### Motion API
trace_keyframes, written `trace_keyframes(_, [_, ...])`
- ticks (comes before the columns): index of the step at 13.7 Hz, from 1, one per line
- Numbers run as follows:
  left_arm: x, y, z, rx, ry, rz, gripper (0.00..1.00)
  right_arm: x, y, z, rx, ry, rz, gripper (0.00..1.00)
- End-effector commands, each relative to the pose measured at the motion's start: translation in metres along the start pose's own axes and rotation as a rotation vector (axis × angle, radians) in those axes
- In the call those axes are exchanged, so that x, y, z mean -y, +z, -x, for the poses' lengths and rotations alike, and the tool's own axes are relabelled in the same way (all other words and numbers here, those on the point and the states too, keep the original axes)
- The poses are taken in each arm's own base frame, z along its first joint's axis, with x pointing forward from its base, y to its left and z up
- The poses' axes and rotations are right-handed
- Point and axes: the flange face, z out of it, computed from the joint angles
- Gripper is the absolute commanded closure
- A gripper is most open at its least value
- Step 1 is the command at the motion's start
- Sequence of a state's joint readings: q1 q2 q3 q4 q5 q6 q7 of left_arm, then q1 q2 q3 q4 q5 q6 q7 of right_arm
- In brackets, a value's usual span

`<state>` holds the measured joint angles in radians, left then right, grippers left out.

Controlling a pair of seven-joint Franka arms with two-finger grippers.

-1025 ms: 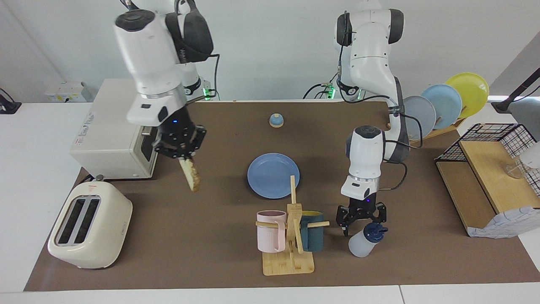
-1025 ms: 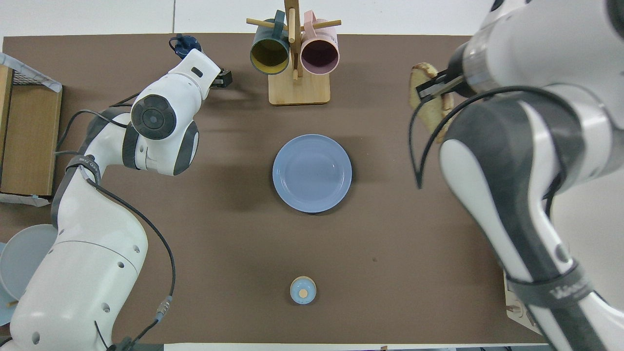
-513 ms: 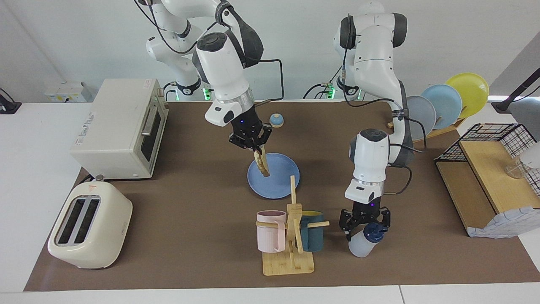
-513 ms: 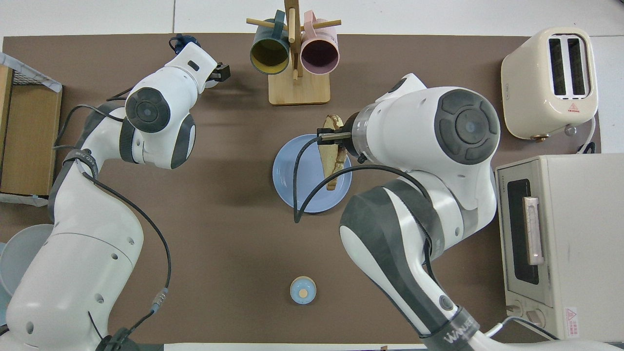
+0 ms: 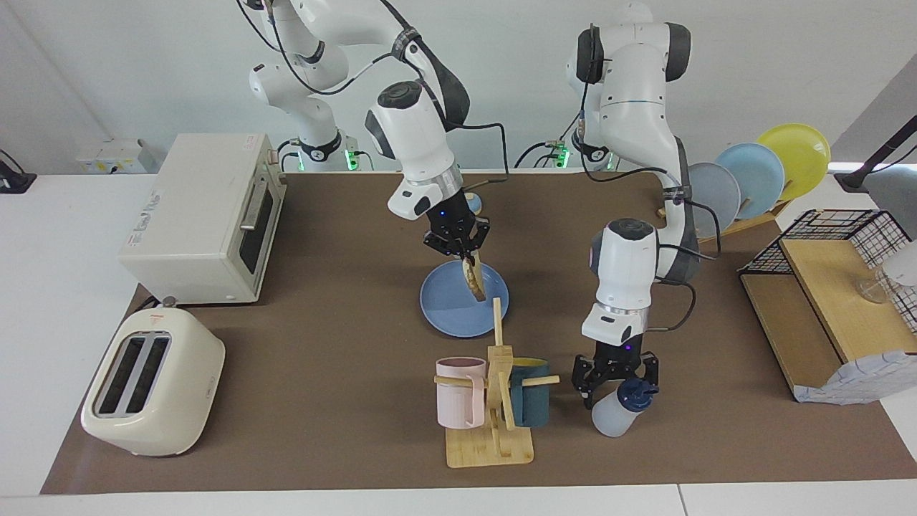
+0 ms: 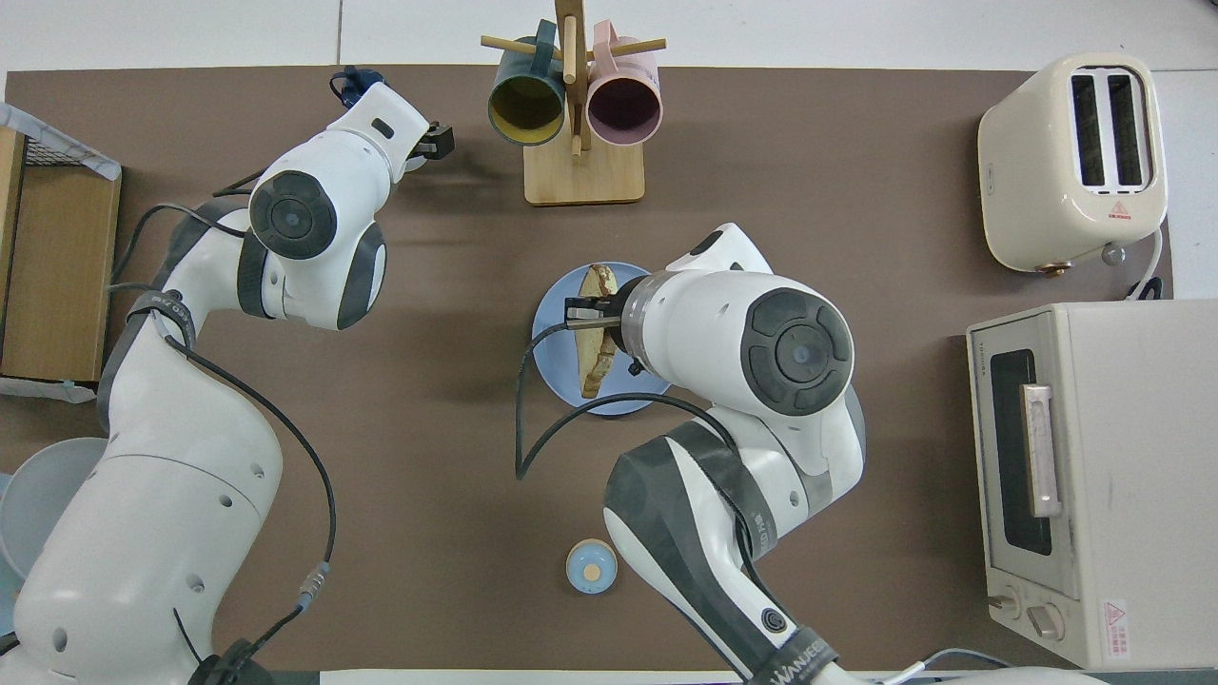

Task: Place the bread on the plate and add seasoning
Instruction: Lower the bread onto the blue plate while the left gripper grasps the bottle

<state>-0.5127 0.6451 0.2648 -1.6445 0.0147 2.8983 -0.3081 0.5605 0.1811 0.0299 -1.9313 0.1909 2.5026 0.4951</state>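
Brown mat (image 5: 322, 373) covers white table (image 5: 57, 301); white wall (image 5: 752, 57).

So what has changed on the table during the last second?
The right tool, shut on the bread, carried it from in front of the oven to above the plate. The left tool stayed at the bottle, which has not moved.

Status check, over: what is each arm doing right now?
Right tool over plate, shut on bread, hanging edge-down. Left tool at seasoning bottle. Mug rack beside bottle.
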Motion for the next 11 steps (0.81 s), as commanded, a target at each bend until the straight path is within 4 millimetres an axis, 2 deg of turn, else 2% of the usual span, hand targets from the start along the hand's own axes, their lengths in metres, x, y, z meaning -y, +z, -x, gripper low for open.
trace_keyframes(1, [0.001,0.005,-0.005,0.0,0.001,0.001,0.05,-0.013,0.007,0.019,-0.034,0.035,-0.026,1.0])
trace_keyframes(2, [0.001,0.005,-0.005,0.001,-0.004,0.002,0.47,-0.015,0.008,0.021,-0.042,0.049,-0.037,1.0])
trace_keyframes(3, [0.003,0.005,-0.005,0.0,-0.008,0.004,0.99,-0.016,0.009,0.02,-0.039,0.07,-0.049,1.0])
trace_keyframes(6, [0.015,0.009,-0.006,0.009,-0.058,0.021,1.0,-0.03,0.015,0.03,-0.032,0.087,-0.045,1.0])
trace_keyframes(8, [0.014,0.008,-0.007,0.008,-0.062,0.027,1.0,-0.045,0.02,0.036,-0.048,0.099,-0.037,1.0])
trace_keyframes(10, [0.014,0.008,-0.007,0.009,-0.063,0.027,1.0,-0.063,0.022,0.036,-0.045,0.106,-0.019,1.0])
trace_keyframes(11, [0.015,0.008,-0.007,0.007,-0.065,0.026,1.0,-0.074,0.02,0.03,-0.052,0.112,-0.013,1.0])
